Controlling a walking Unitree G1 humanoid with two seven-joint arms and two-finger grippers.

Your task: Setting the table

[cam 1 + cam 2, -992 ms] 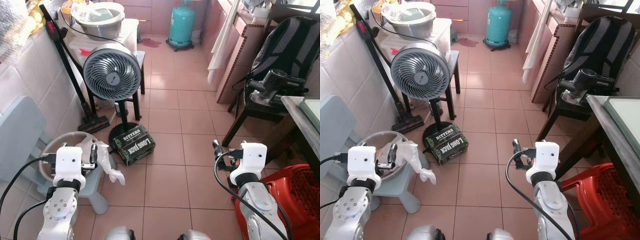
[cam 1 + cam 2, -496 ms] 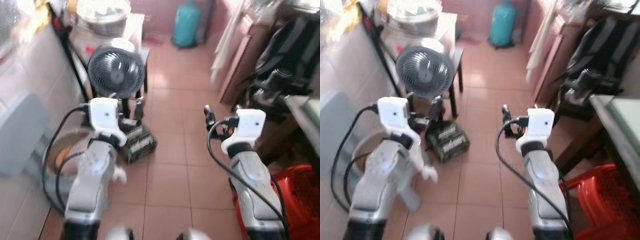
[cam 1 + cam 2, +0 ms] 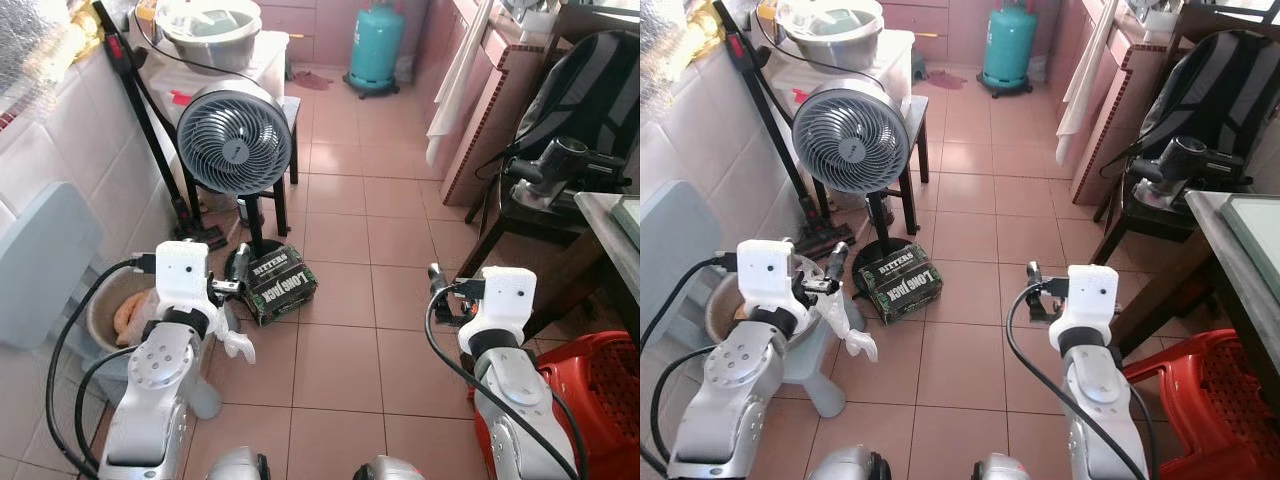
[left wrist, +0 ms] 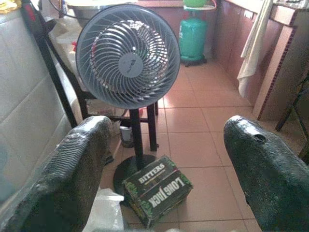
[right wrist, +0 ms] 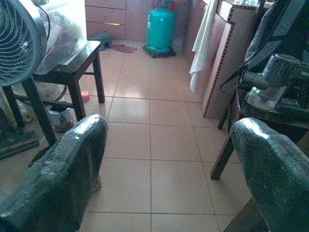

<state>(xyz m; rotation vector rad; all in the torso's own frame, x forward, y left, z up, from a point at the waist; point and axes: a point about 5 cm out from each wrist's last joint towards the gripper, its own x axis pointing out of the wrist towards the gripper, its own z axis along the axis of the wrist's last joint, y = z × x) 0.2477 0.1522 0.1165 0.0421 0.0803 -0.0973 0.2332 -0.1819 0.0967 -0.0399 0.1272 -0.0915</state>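
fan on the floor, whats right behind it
Behind the fan stands a dark stool, under a white plastic box bearing a metal basin. The fan covers part of the stool.

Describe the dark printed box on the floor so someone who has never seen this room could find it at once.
Find the grey pedestal fan standing by the tiled wall on the robot's left. At the foot of its black round base, on the pink floor tiles, lies the box. It is dark green-black with white lettering reading BITTERS and LONG JACK, unlike the white plastic bag beside it.

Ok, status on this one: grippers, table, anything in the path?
Left gripper and right gripper both open, empty. Table edge at right, nothing set. Fan and box ahead-left on floor.
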